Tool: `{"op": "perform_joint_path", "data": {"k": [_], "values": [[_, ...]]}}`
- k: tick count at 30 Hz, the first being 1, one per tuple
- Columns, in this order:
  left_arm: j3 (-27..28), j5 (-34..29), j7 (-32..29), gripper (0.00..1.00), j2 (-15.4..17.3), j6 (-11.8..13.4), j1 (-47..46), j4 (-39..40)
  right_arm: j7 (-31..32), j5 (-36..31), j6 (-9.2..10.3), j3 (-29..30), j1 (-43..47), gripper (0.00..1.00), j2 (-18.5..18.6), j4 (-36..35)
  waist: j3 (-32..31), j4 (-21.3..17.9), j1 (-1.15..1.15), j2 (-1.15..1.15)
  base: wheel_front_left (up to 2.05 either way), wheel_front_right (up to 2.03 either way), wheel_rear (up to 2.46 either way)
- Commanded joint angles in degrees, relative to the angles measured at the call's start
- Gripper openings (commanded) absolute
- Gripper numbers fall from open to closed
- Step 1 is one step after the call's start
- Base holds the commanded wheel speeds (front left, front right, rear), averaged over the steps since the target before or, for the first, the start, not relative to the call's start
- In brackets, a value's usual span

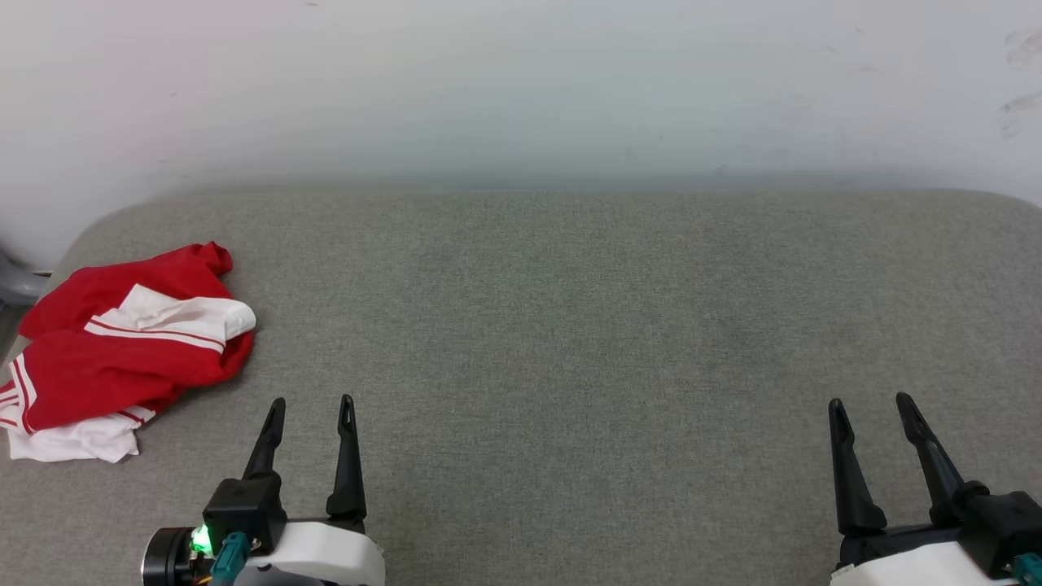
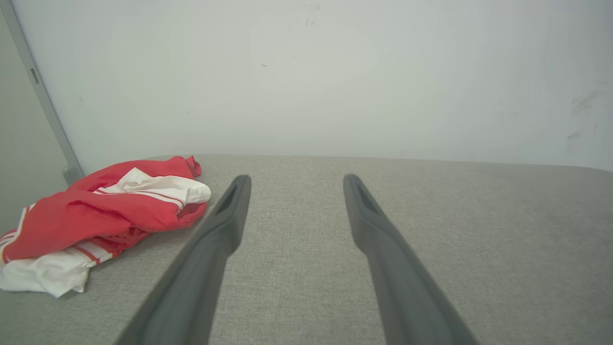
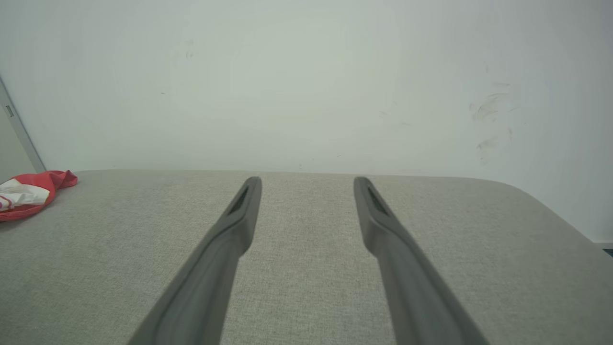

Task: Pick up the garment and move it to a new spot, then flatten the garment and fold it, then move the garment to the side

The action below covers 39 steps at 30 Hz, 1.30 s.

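Observation:
The garment (image 1: 122,350) is a crumpled red shirt with white sleeves and striped trim, bunched at the far left edge of the grey padded surface. In the left wrist view the garment (image 2: 96,220) lies left of my fingers, apart from them. My left gripper (image 1: 312,403) stands open and empty at the lower left, just right of the garment. My right gripper (image 1: 871,400) is open and empty at the lower right, far from the cloth. The right wrist view catches a bit of the garment (image 3: 28,196) at its left edge. Both grippers (image 2: 294,178) (image 3: 306,179) point toward the wall.
The grey fabric surface (image 1: 570,325) has rounded corners and runs back to a white wall (image 1: 521,81). A grey frame (image 2: 43,100) stands by the wall at the left, beside the garment.

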<state>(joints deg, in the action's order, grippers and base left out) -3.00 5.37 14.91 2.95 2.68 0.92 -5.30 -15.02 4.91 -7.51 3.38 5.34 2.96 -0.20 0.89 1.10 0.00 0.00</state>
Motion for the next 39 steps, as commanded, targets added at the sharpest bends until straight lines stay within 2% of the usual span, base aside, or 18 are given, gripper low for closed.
{"op": "perform_joint_path", "data": {"k": [1,22,39], "values": [[0.23,0.33,0.44,1.0,-0.08,-0.17,0.32,-0.2,-0.24,0.71,0.04,0.18,0.51,1.0,-0.15,0.16,0.0,-0.01,0.0,0.0,0.0,0.0,0.0],[0.47,2.52,0.44,1.0,-0.09,-0.42,-0.01,-1.69,-0.24,2.08,0.04,0.26,0.9,1.0,-0.15,0.45,0.06,0.8,0.0,0.0,0.0,0.0,0.0],[2.17,4.79,0.31,1.0,-0.08,0.82,-0.43,-1.94,-0.23,1.22,0.04,-0.76,0.7,1.0,-0.15,0.4,0.8,9.17,0.0,0.0,0.0,0.0,0.0]]}}
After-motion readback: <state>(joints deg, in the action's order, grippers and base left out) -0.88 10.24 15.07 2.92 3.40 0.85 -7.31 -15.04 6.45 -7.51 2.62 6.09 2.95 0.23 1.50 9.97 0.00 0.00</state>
